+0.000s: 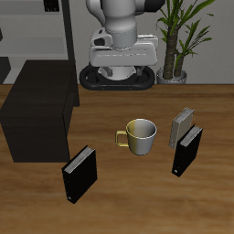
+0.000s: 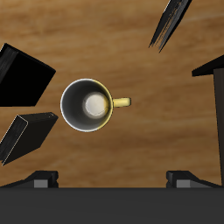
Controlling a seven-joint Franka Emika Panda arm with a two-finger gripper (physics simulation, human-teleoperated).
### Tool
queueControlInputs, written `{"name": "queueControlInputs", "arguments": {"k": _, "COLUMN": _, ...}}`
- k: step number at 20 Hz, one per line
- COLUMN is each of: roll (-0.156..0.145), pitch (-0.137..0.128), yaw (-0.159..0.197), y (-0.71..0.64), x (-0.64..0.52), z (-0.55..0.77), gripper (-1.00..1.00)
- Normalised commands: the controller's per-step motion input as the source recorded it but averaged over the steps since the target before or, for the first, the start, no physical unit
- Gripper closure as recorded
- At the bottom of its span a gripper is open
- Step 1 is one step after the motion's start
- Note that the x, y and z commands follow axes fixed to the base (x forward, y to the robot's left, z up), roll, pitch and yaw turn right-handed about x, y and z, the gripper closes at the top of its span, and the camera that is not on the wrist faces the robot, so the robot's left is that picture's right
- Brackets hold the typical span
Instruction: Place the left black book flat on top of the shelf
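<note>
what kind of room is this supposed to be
Probably a simulated study or home office: slim black hardcover books stand on a wooden table around a yellow-handled mug, with a potted plant behind.

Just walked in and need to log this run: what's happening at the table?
A Franka arm is meant to lay the left black book flat on the shelf, but nothing is handled yet. Its gripper hangs open and empty above the mug. The book stands upright alone; the second black book stands beside a grey book, farther from the front edge.
</note>
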Motion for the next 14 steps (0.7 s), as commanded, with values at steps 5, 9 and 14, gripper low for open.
{"name": "queueControlInputs", "arguments": {"k": 5, "roll": -0.021, "pitch": -0.050, "yaw": -0.056, "y": 0.50, "x": 0.10, "z": 0.06, "gripper": -1.00}}
{"name": "queueControlInputs", "arguments": {"k": 9, "roll": 0.035, "pitch": -0.010, "yaw": -0.001, "y": 0.72, "x": 0.19, "z": 0.02, "gripper": -1.00}}
{"name": "queueControlInputs", "arguments": {"k": 14, "roll": 0.022, "pitch": 0.000, "yaw": -0.021, "y": 0.42, "x": 0.16, "z": -0.01, "gripper": -1.00}}
